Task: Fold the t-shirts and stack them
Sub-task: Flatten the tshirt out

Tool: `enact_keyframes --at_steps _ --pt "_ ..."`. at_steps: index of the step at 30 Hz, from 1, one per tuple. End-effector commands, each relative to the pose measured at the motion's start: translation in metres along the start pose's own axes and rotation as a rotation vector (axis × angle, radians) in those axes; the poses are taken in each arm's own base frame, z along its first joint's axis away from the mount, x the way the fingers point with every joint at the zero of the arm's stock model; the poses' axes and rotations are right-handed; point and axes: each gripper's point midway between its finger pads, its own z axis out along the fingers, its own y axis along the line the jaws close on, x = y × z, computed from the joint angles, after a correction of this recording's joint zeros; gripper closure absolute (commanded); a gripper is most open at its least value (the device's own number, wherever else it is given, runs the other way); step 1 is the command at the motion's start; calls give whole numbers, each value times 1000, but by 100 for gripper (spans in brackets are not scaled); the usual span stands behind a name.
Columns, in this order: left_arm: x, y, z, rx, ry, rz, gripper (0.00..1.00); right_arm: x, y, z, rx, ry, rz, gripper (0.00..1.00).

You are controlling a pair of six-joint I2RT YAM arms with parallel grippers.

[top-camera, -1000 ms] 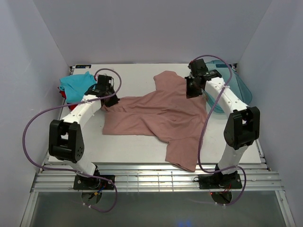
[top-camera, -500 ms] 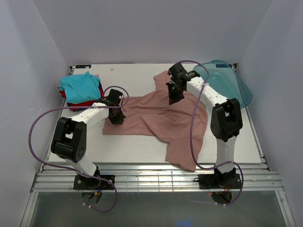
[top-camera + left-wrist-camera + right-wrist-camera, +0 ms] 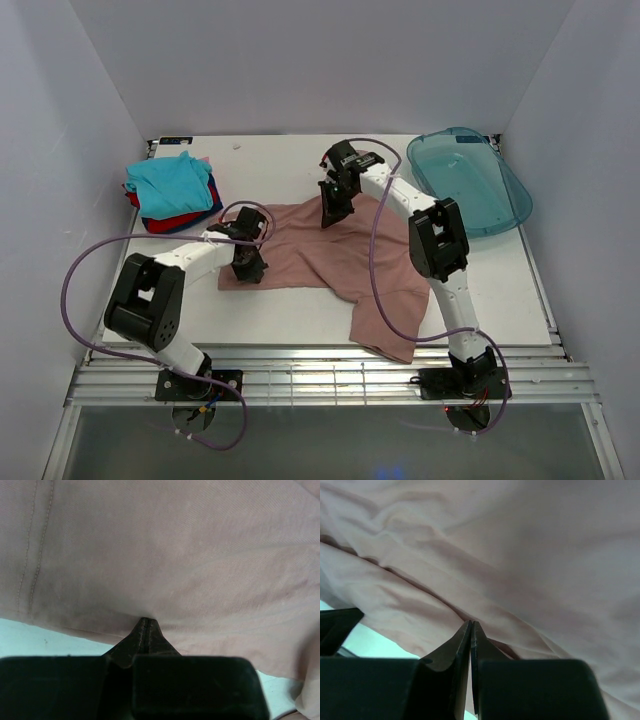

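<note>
The dusty-pink t-shirt (image 3: 335, 255) lies spread on the white table (image 3: 280, 170), with one part hanging over the near edge. My left gripper (image 3: 250, 268) is shut on its left near edge; in the left wrist view the closed jaws (image 3: 145, 621) pinch the pink cloth (image 3: 175, 555). My right gripper (image 3: 328, 218) is shut on the shirt's far edge; in the right wrist view the jaws (image 3: 471, 623) meet on a fold of the cloth (image 3: 520, 555). A folded stack stands at the back left: teal t-shirt (image 3: 168, 180) on top, dark-blue (image 3: 207, 194) and red (image 3: 165, 218) below. No print shows.
A translucent blue-green plastic tray (image 3: 470, 180) sits at the back right. White walls close in the table on three sides. Purple cables loop from both arms. A slatted metal rail (image 3: 320, 380) runs along the near edge.
My right gripper moved left from beside the tray, pulling the shirt's far right part leftward. My left gripper moved nearer along the shirt's left edge.
</note>
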Motion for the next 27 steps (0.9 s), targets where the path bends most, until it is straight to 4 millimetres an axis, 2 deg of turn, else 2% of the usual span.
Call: enact_keyframes --at_steps 1,7,18,21,24,27 --pt "16 7 -11 -12 -4 -12 100 -12 36 9 -141 -18 -11 92" --pt "37 23 -17 -49 16 -18 100 -16 53 34 -230 -24 -26 92" --pt "67 54 -37 -59 23 -65 100 -42 74 59 -345 -110 5 92" --pt "70 60 -42 -64 21 -77 100 -46 73 69 -319 -124 14 92" --pt "71 61 -46 -60 21 -91 100 -40 65 83 -249 -108 6 92" --pt "72 65 -50 -66 14 -109 100 -26 58 97 -206 -72 0 92"
